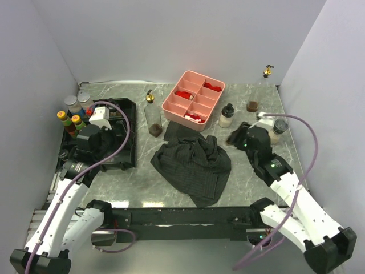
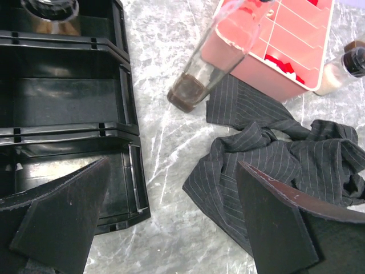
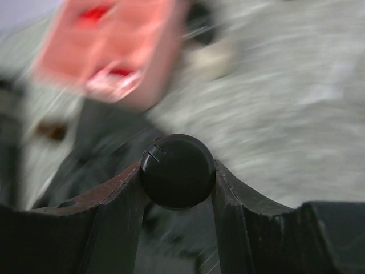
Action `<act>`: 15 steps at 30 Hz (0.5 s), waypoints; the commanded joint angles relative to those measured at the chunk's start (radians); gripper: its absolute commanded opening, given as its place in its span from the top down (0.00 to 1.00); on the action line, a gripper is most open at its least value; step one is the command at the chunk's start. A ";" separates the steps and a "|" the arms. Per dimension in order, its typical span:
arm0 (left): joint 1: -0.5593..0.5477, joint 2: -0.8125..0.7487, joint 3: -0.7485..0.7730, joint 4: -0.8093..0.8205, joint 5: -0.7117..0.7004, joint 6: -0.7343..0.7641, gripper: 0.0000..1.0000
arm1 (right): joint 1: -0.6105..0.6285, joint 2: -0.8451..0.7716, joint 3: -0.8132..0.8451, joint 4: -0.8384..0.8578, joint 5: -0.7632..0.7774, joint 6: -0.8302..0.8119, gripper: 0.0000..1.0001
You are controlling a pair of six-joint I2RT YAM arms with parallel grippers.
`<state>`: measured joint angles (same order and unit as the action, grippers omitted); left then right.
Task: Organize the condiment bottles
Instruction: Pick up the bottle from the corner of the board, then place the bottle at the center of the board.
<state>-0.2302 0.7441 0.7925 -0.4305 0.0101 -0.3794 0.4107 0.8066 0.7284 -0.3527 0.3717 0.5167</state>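
The black-capped bottle is pinched at its cap by the right gripper, jaws closed snug on both sides. Only the round cap shows; the body is hidden and the wrist view is blurred. It's held just right of the dark striped cloth, near the grey-lid jar. Other bottles: cream bottle just beside the pink tray, gold-capped bottle in the far right corner. The tall clear bottle stands between the pink tray and the black tray. A cluster of small bottles is at the black tray's far left. The left gripper gapes wide, holding nothing, over the black tray's right edge and the marble table.
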 commanded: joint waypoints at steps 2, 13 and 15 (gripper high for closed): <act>-0.003 -0.015 0.004 0.019 -0.047 0.002 0.04 | 0.263 0.031 0.051 0.067 -0.140 -0.044 0.78; -0.003 -0.015 0.008 0.015 -0.061 0.002 0.04 | 0.753 0.291 0.131 0.305 -0.059 -0.090 0.75; -0.003 -0.011 0.010 0.015 -0.062 0.002 0.04 | 0.801 0.356 0.141 0.350 -0.025 -0.109 0.73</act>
<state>-0.2306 0.7422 0.7925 -0.4316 -0.0330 -0.3794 1.1213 1.0809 0.8028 -0.1669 0.2771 0.4618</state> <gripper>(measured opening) 0.967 0.522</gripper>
